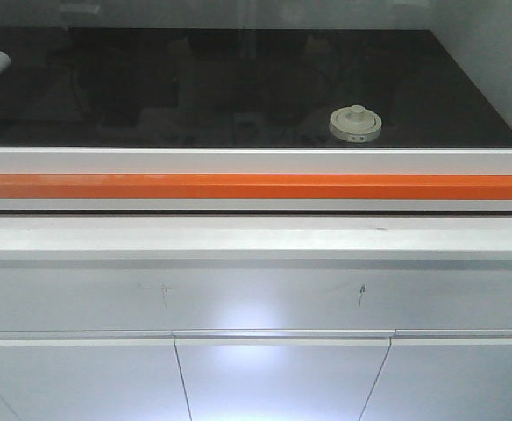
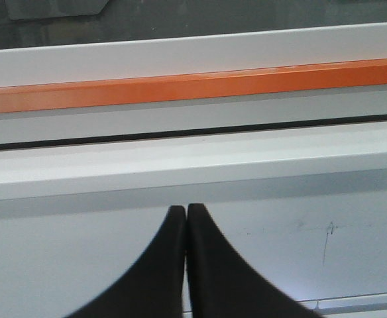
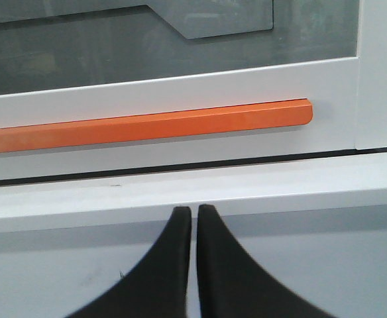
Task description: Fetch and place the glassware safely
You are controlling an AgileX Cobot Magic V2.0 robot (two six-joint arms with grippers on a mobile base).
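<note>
knobbed cream disc [image 1: 356, 124] sits on the dark surface [image 1: 195, 88] — left gripper [image 2: 185, 211] and right gripper [image 3: 195, 212] both closed, empty.

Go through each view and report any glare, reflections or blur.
Front view: a bright glare patch on the white cabinet front, and murky reflections on the dark surface, though the cream disc shows whole. Left wrist view: the fingers of the left gripper are soft-edged, while the orange bar is sharper. Right wrist view: the right gripper is equally soft, with pale reflections in the glass pane.
</note>
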